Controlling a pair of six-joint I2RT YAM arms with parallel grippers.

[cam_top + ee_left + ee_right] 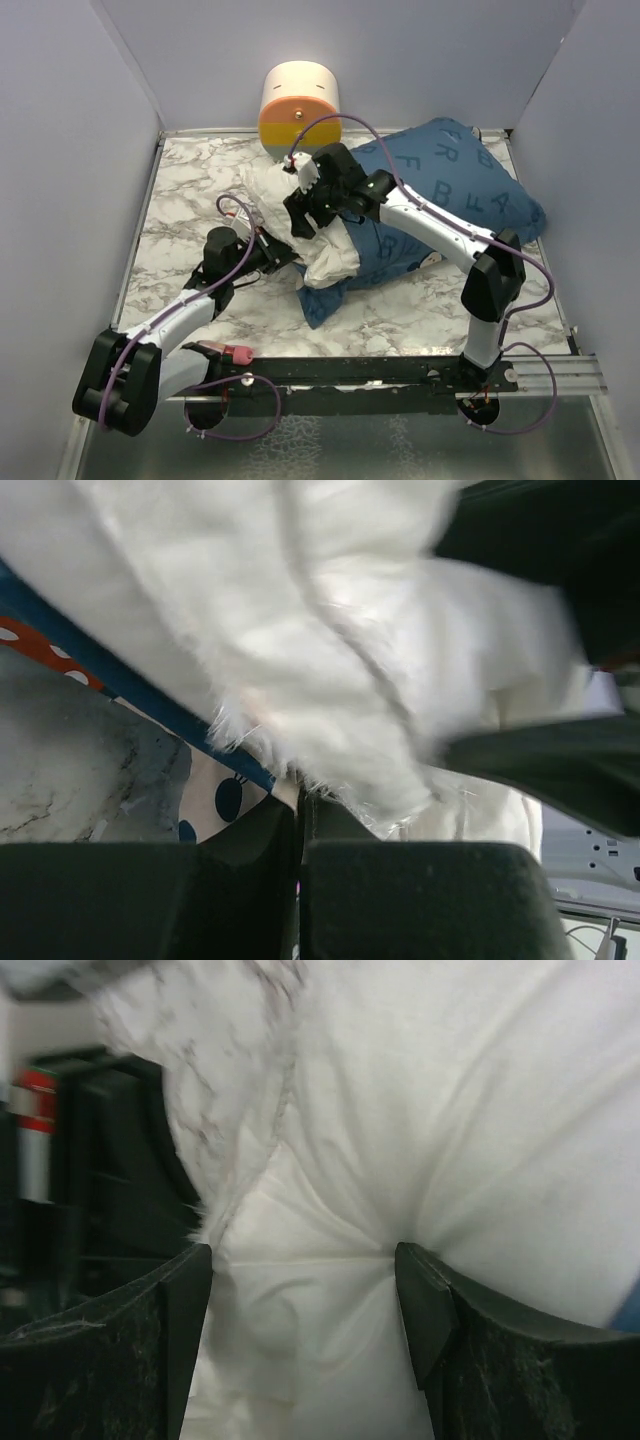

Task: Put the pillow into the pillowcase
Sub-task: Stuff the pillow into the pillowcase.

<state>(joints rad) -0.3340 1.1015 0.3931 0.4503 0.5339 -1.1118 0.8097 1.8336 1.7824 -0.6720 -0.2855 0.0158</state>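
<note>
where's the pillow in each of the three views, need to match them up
Top external: the pillow is the white bunch at centre, against the left end of the pillowcase.
Left wrist: the pillow fills the upper frame, very close.
Right wrist: the pillow fills most of the frame.
Shared landmark: the blue pillowcase, right of centre in the top view and a diagonal strip at left in the left wrist view.

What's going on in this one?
Two arms are working the pillow into the pillowcase. It is partly in, with one white end sticking out of the opening. The right gripper is open, pressed on that end; the left gripper is shut beside the pillowcase edge.
</note>
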